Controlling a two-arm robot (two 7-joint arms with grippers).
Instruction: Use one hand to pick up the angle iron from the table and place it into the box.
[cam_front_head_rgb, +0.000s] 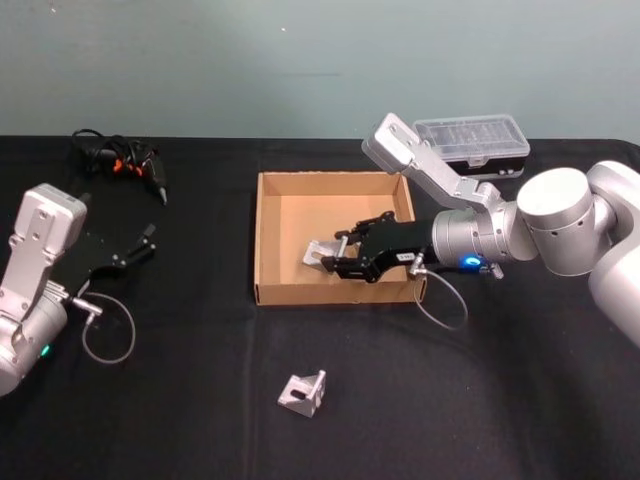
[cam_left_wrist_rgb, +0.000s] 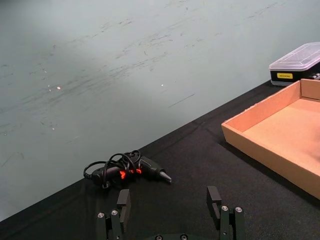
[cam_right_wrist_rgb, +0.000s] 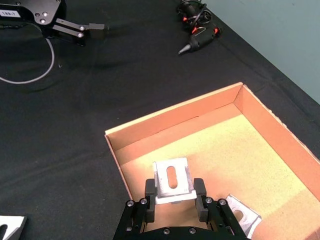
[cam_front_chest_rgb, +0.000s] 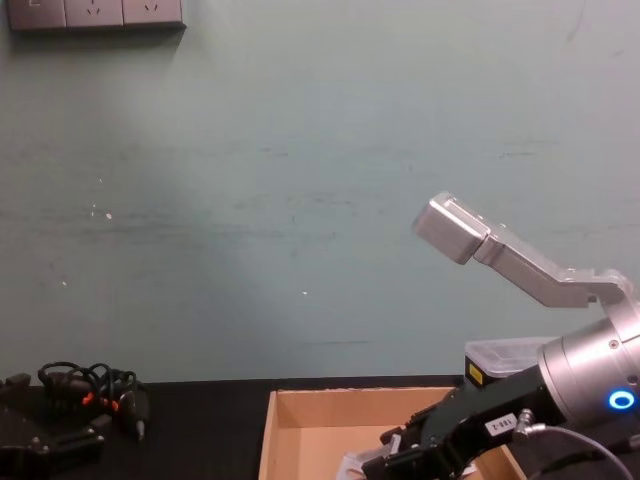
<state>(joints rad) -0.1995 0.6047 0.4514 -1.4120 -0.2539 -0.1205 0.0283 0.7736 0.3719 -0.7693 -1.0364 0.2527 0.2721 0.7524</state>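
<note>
Near the front, a small silver bent-metal angle iron (cam_front_head_rgb: 302, 392) lies on the flat black table (cam_front_head_rgb: 180, 420). It looks like it is yet to be picked up. Farther back, the black right gripper (cam_front_head_rgb: 338, 256) squeezes a second angle iron (cam_right_wrist_rgb: 172, 180) low over the wide tan cardboard box (cam_front_head_rgb: 268, 240). I think it only needs to let go. A third piece (cam_right_wrist_rgb: 242, 217) lies inside the box. The left gripper (cam_front_head_rgb: 147, 243) rests to the side, fingers apart.

**A:** Is anything legible coming through?

**B:** Barely. A white label (cam_front_head_rgb: 404, 257) is showing on the right tool (cam_front_head_rgb: 335, 255). It's carrying dark characters, but they're coming out too small to read.

**A:** I'm picking up a second white label (cam_right_wrist_rgb: 10, 13) on the left tool (cam_right_wrist_rgb: 95, 28). Same trouble there, nothing I'm able to make out.

**B:** And a yellow sticker (cam_left_wrist_rgb: 284, 76) is sitting on the black case (cam_left_wrist_rgb: 300, 70) with the clear lid. It's carrying black print, and I'm not getting a single word.
</note>
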